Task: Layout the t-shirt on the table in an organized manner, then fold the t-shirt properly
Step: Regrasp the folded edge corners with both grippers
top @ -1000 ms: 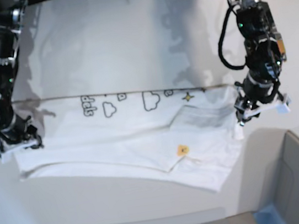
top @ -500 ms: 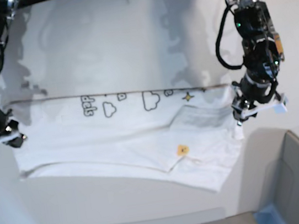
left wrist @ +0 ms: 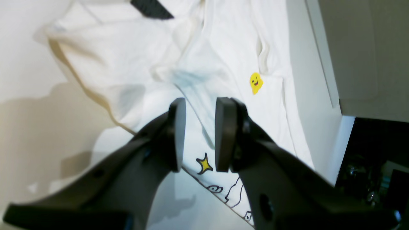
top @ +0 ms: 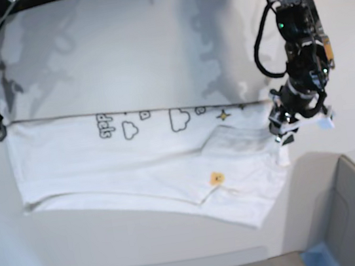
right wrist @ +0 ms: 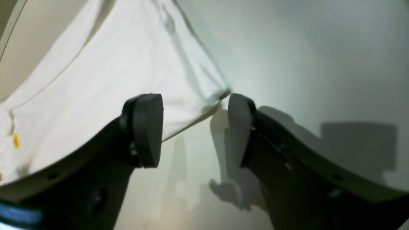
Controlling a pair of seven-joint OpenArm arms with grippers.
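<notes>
In the left wrist view the left gripper [left wrist: 198, 134] hangs slightly parted and empty above the soft, limp white cloth t-shirt [left wrist: 223, 64] at centre frame; the right wrist view shows the right gripper [right wrist: 193, 127] agape, holding nothing, beside a hem corner worth pinching; the base view shows the shirt folded mid-frame on the smooth white table [top: 151, 37].

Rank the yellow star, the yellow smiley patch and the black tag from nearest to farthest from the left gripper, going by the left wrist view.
From the left gripper:
1. Yellow star, just below the fingertips.
2. Yellow smiley patch, up and to the right on the t-shirt.
3. Black tag, at the top edge.
</notes>
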